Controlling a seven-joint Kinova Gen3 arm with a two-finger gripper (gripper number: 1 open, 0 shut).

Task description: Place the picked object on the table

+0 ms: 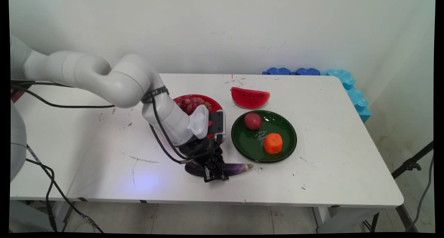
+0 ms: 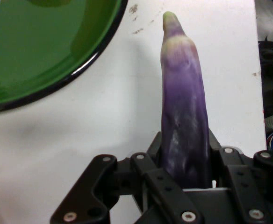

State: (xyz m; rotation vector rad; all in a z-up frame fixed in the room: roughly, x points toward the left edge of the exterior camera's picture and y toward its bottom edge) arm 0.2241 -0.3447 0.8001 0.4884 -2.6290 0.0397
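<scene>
While clamped by fingers [image 2: 210, 154] — eggplant [image 2: 183, 107] on table [image 1: 104, 154]

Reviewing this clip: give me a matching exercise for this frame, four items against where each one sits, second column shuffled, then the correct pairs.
Items:
1. eggplant
2. grapes
3. orange
4. watermelon slice

Places:
A. on the bare table, behind the green plate
B. on the green plate, near side, with a red fruit behind it
C. on the table between the fingers of the hand, in front of the green plate
D. on the red plate, partly behind the arm

Pairs: 1-C, 2-D, 3-B, 4-A
</scene>
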